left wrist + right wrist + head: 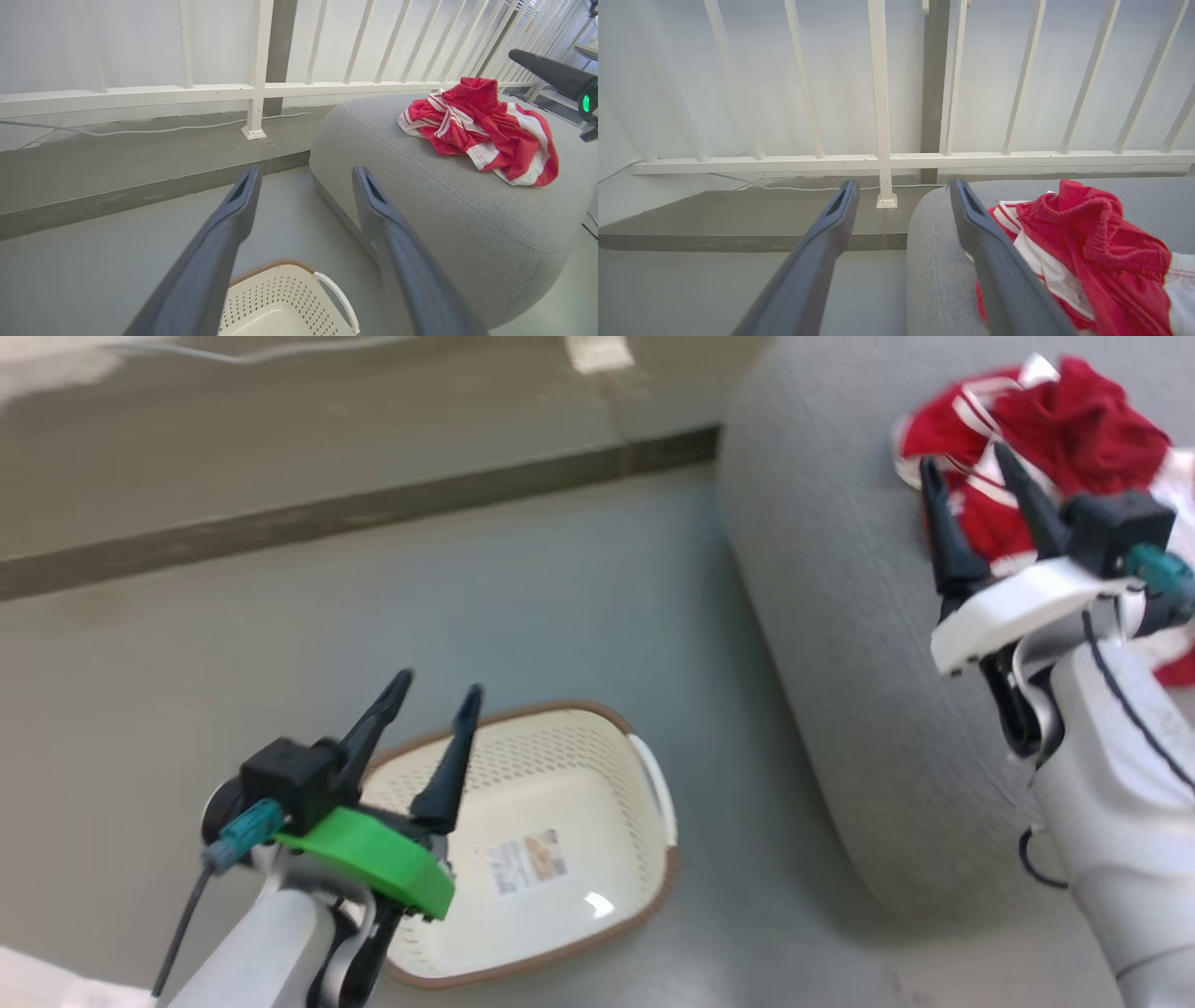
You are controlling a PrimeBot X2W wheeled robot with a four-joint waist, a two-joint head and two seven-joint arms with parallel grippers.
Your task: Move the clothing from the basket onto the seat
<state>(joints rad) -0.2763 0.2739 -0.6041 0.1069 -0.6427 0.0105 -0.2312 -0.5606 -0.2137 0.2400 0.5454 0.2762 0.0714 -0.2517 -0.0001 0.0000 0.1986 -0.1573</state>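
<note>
The red clothing (1064, 420) with white stripes lies crumpled on top of the grey seat (840, 644); the left wrist view has the clothing (486, 126) on the seat (444, 205) too, and so does the right wrist view, clothing (1092, 252) on seat (934, 275). The cream basket (560, 859) with a brown rim stands on the floor, showing its bare bottom and label sticker. My left gripper (437, 691) hovers open above the basket's far-left rim, nothing in it. My right gripper (966, 462) is open above the seat, just in front of the clothing, holding nothing.
A white railing (254, 88) on a raised concrete ledge (327, 513) runs behind the seat and basket, with a thin cable (187, 128) along it. Grey floor (467, 607) stretches between ledge, basket and seat. The basket's white handle (338, 298) faces the seat.
</note>
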